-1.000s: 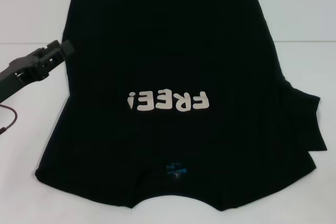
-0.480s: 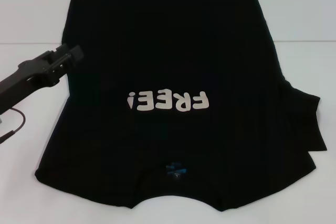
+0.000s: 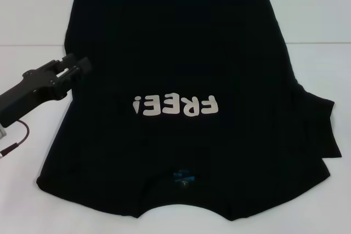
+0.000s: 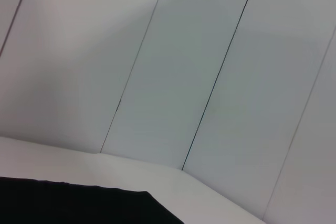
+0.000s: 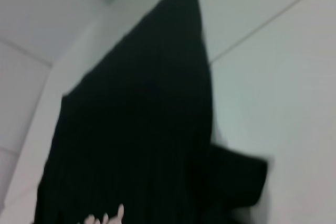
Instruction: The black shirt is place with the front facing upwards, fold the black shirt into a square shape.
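Black shirt point(image 3: 181, 53) lies flat; left end effector point(image 3: 82, 65) overlaps its edge, finger state unclear.

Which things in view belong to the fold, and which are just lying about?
Part of the job:
- black shirt, lettering up, spread on the table
- left end effector, over the shirt's left edge

Lying about:
- white table itself

The right end effector is out of view.
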You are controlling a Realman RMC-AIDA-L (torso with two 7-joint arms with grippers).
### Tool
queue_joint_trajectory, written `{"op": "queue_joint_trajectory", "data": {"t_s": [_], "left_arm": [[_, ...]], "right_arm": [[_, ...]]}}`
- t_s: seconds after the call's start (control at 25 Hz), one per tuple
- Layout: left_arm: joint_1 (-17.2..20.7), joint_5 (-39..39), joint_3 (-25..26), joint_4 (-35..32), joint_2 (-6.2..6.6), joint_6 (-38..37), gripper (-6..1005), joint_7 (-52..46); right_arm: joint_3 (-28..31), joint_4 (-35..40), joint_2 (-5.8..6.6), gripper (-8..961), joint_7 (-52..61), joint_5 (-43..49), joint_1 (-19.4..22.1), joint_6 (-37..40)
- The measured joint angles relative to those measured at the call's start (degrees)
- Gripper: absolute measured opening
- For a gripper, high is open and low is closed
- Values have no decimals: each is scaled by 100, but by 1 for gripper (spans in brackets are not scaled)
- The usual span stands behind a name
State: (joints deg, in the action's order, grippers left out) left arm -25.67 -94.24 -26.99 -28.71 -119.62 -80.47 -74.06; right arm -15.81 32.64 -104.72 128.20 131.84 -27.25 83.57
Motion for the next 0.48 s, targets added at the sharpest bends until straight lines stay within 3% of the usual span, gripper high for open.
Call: {"op": "queue_joint_trajectory", "data": {"t_s": [0.12, 0.48], "left_arm": [[31, -3, 1, 2, -14, 1, 477, 66], [72, 7, 17, 6, -53, 4, 475, 209]], "right_arm": [[-253, -2, -15, 902, 375, 348, -247, -201], [-792, 75, 121, 892, 1171, 716, -675, -242]]}}
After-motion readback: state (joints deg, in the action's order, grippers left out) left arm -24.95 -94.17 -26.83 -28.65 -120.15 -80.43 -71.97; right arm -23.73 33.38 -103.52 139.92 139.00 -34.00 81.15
